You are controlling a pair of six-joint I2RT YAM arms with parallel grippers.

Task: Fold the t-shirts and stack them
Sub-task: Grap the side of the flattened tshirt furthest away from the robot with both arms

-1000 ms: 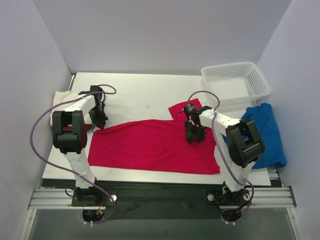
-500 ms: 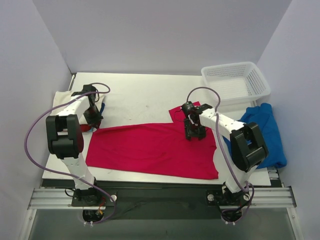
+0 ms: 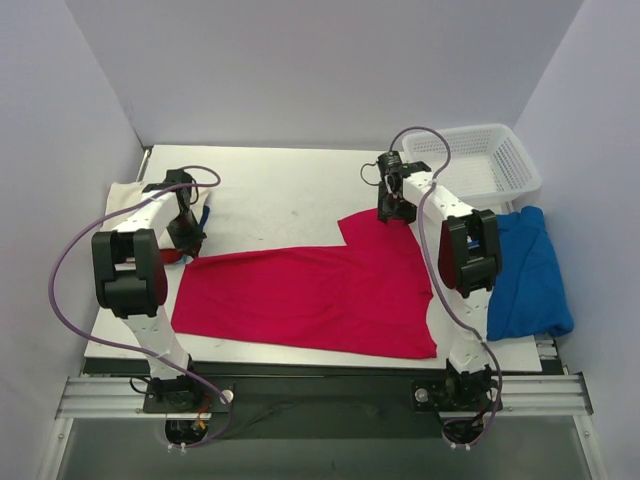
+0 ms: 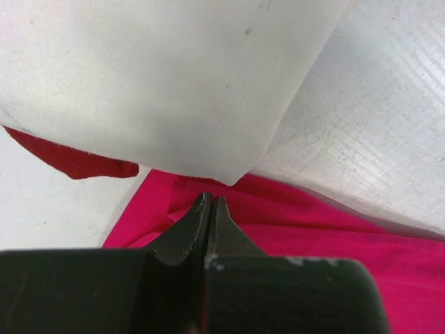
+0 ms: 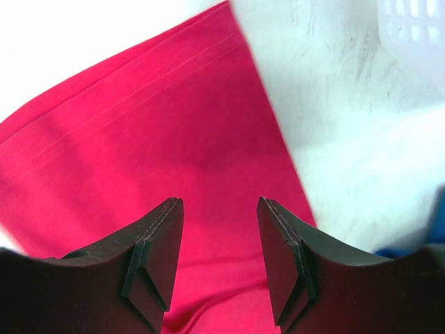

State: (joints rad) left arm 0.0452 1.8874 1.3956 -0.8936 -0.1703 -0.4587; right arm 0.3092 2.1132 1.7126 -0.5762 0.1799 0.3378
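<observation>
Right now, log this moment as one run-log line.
left gripper: shut, at crimson red cloth t-shirt edge | right gripper: open above its far corner | royal blue cloth t-shirt: crumpled

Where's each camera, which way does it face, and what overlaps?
Top external: above and behind the robot, looking down on the table; left arm and right arm show.
Left wrist: on the left arm, looking down past the shut left pincer at the cream shirt overlapping the red shirt.
Right wrist: on the right arm, looking down through the open right pincer at the red shirt and basket.
All three share the red shirt.
</observation>
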